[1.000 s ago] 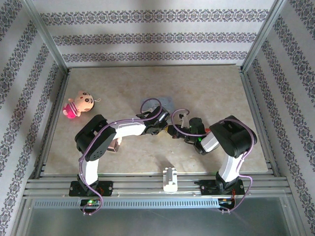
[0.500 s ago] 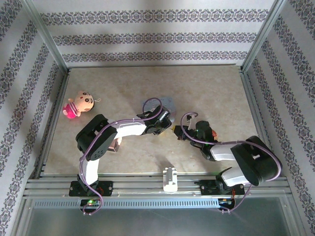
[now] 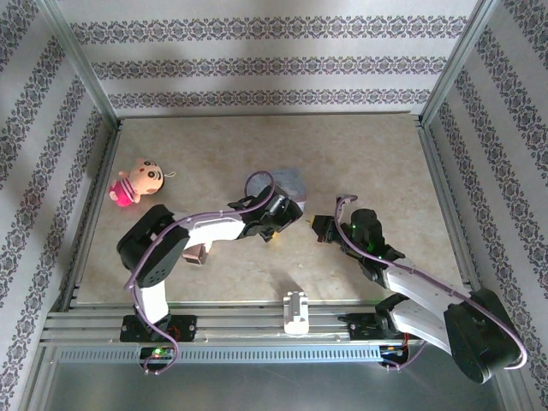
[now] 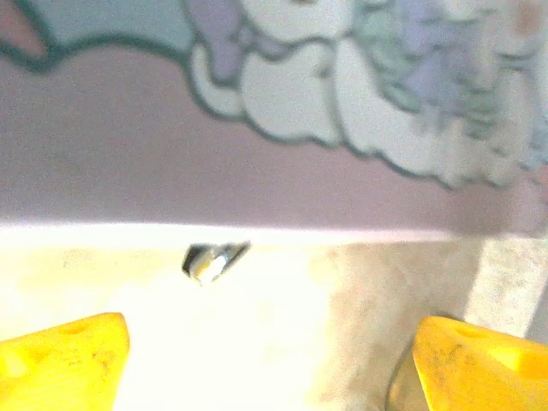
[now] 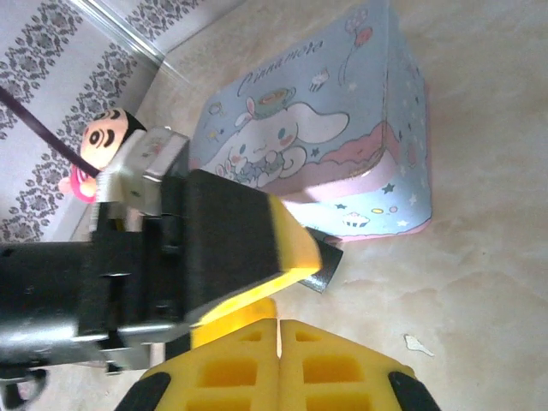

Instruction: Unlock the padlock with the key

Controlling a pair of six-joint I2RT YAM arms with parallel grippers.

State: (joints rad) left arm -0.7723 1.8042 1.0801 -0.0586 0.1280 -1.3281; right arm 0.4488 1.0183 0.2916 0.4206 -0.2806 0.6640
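A: Near side: right hand (image 5: 279, 336) is pinched closed, nothing visible in it. There's a pale sliver on the desk (image 5: 488, 274) near it, possibly the key (image 5: 418, 344), too small to be sure.
B: And the left hand (image 4: 272, 364)?
A: Wide open, empty. The padlock (image 4: 212, 260) lies loose ahead of it, at the foot of the tin (image 4: 282, 163).
B: Step looks like securing the padlock. Next: left closes on its body, keyhole facing right; right needs the key.
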